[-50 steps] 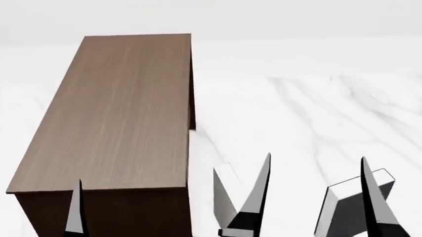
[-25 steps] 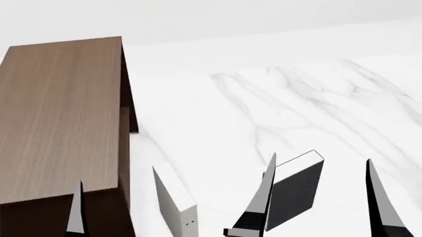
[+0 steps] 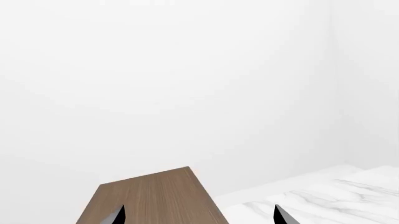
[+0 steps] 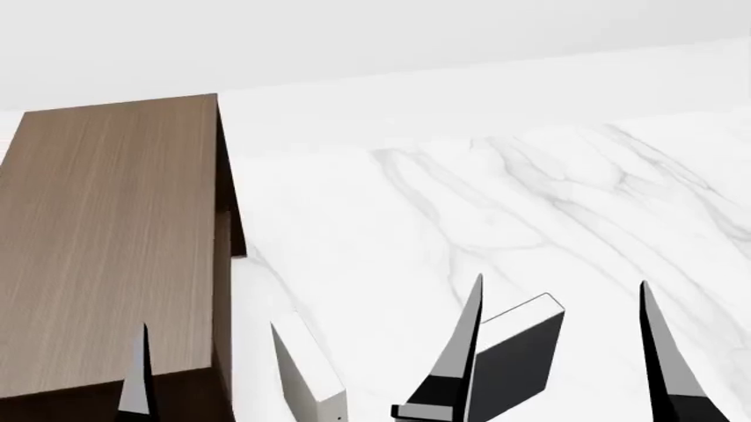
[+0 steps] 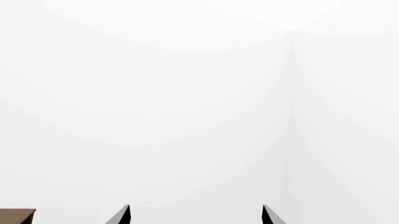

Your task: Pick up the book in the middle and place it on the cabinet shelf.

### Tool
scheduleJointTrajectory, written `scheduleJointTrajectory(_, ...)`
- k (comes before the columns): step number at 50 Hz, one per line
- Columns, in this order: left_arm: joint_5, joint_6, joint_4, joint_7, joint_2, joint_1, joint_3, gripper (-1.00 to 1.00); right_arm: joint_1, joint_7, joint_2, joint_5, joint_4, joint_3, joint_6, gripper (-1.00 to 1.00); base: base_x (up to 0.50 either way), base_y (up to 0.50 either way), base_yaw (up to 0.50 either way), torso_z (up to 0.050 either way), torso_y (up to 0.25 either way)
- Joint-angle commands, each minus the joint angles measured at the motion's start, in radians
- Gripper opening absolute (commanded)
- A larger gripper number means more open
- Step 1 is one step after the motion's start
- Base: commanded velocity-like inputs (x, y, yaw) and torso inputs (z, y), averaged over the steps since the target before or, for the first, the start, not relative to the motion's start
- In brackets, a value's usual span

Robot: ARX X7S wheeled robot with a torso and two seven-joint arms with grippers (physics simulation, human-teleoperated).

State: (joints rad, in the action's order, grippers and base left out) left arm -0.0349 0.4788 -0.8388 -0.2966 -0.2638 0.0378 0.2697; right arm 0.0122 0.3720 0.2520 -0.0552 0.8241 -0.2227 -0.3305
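The charcoal book [image 4: 516, 356] stands tilted on the marble table, white page edges up, low in the head view. It shows between and behind the two fingers of my right gripper [image 4: 560, 283], which is open and empty. The right wrist view shows that gripper [image 5: 195, 207] open against a bare white wall, with no book in it. The cabinet shelf [image 4: 105, 237], dark brown with a lighter flat top, stands at the left. My left gripper [image 3: 199, 209] is open and empty over the cabinet top's [image 3: 149, 196] near right edge. Only one of its fingers [image 4: 139, 378] shows in the head view.
An off-white book [image 4: 308, 374] stands on edge between the cabinet and the charcoal book. The white marble table [image 4: 470, 193] stretches away to a white wall. A corner of the cabinet [image 5: 16, 217] shows in the right wrist view.
The head view has swung right and then shifted a little: the cabinet slid left in the picture, and both books now sit lower. Both grippers stay open.
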Motion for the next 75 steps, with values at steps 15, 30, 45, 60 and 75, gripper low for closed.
scheduleJointTrajectory(15,-0.01,0.005,-0.007,0.011,0.006,-0.005,-0.018,1.0,-0.004,-0.014,-0.006,-0.007,0.003,0.008,-0.015,1.0,0.0,0.0,0.0,0.05,0.0)
scheduleJointTrajectory(30,0.052,0.049,-0.009,-0.004,-0.023,-0.018,0.038,1.0,-0.004,-0.007,0.0,-0.003,-0.013,0.001,-0.002,1.0,0.0,0.0,0.0,0.046,-0.068)
scheduleJointTrajectory(45,0.029,0.033,-0.01,-0.005,-0.027,-0.014,0.029,1.0,-0.007,0.003,0.009,0.002,-0.016,-0.007,-0.006,1.0,0.0,0.0,0.0,0.029,-0.248)
scheduleJointTrajectory(60,-0.032,0.038,-0.071,-0.021,-0.012,-0.001,-0.022,1.0,-0.001,0.013,0.019,0.009,-0.025,-0.013,0.001,1.0,0.0,0.0,0.0,0.002,-0.017)
scheduleJointTrajectory(75,-0.1,0.086,-0.07,-0.046,0.017,0.003,-0.087,1.0,-0.006,0.025,0.025,0.009,-0.018,-0.017,-0.015,1.0,0.0,0.0,0.0,0.0,0.0)
